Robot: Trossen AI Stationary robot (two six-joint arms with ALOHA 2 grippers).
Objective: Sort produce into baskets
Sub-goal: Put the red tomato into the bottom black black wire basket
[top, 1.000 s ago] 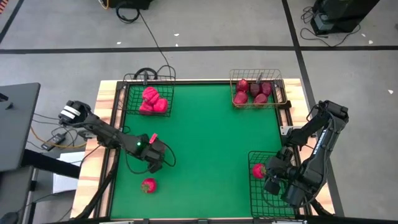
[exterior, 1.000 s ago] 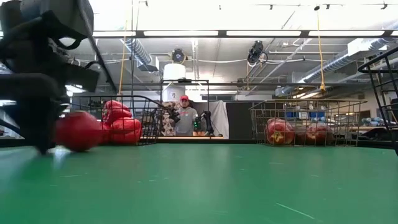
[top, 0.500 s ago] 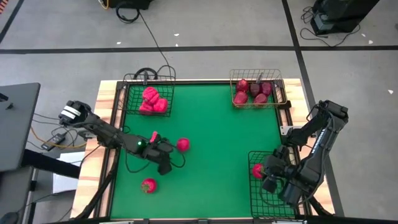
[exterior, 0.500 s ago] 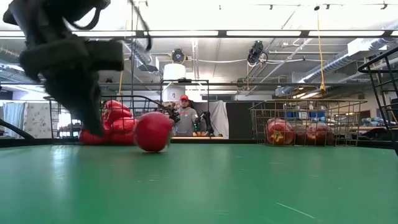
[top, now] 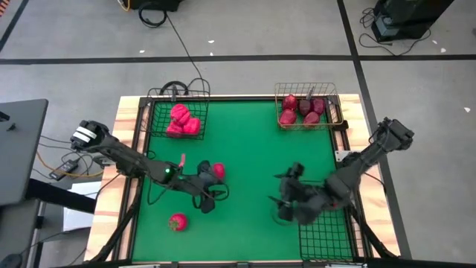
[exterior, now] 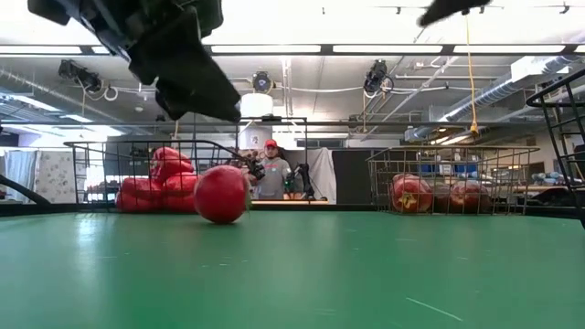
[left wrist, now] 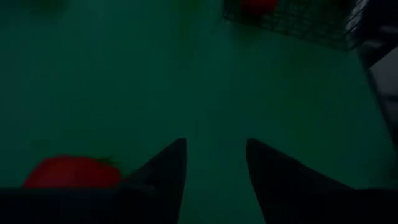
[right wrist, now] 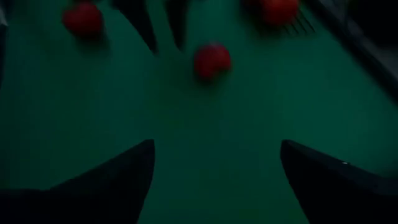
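Red produce is mostly sorted. A heap of bright red peppers (top: 183,119) fills the squarish black basket (top: 156,112) at the far left corner of the green worktop (top: 253,160), and several dark red apples (top: 303,110) lie in the gold wire basket (top: 336,112) at the far right corner. The longer black basket (top: 327,238) at the near right corner holds a red tomato, though the right arm covers part of it, so I cannot be sure what else is in there.

Two pieces are left loose on the worktop. One round red tomato (top: 218,171) rests left of the worktop's middle, free of any grip, and another tomato with a green top (top: 177,221) lies near the front left edge.

Just beside the first tomato hovers the left gripper (top: 206,202), its fingers parted and grasping nothing. Right of the worktop's middle, the right gripper (top: 285,202) reaches out from the long basket, spread wide and empty, facing that same tomato.

By my judgement, the two tomatoes remain to be carried to the long black basket.
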